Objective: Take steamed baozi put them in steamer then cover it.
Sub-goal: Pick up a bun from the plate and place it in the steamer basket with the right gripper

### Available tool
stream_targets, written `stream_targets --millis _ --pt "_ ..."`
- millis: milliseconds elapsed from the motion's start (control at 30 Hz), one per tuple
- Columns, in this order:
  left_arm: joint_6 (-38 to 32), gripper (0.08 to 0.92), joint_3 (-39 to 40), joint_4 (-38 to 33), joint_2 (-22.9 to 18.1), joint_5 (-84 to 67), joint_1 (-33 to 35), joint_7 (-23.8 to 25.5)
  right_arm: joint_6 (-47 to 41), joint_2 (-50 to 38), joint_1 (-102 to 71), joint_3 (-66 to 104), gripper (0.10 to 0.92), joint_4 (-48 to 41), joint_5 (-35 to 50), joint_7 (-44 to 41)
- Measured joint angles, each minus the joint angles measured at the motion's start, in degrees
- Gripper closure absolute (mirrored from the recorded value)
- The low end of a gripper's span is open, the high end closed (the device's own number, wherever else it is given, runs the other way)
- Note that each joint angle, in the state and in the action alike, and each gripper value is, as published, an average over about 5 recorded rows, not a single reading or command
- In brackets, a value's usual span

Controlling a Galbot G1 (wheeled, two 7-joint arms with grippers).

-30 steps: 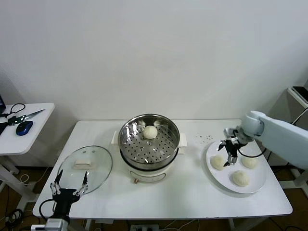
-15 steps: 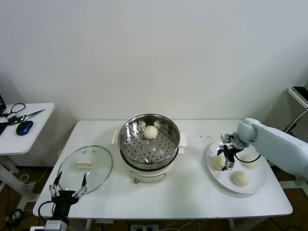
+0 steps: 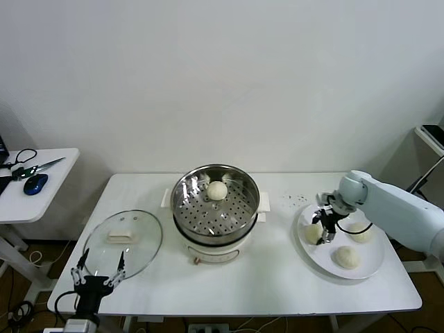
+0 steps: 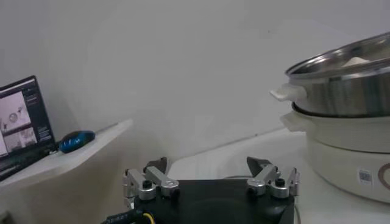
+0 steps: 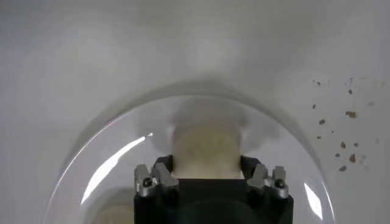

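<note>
The right gripper (image 3: 323,229) was reached down over the flat white plate (image 3: 371,267) at the right end of the white table (image 3: 277,277), with the white arm bent in from the right edge and the wrist angled downward. Its fingers were set on either side of the small cream-white dough bun (image 5: 206,152) nearest the steamer, pulled in close against its sides, so the bun looked gripped but was sat on the plate, not lifted. Two more buns (image 3: 347,257) were left on the same plate, well apart from the gripper. One bun (image 3: 217,190) was already parked at the back of the round shiny steel steamer (image 3: 198,225) in the middle of the table. The round clear glass lid (image 3: 142,250) with the cream handle was laid flat on the table to the steamer's left. The left gripper (image 3: 96,277) was held well above the table's front-left corner, fingers spread wide, nothing in them.
</note>
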Motion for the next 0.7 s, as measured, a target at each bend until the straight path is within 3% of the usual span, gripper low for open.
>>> stream_targets --millis 333,700 --pt "0.10 0.177 0.56 -1.12 0.12 0.00 0.57 -0.01 -1.21 1.85 15.96 -10.28 0.338 1.21 11.02 -0.34" --pt "-0.02 0.177 2.27 -1.95 0.14 0.59 0.47 0.03 -4.14 12.61 33.58 -22.81 0.338 1.96 29.22 0.92"
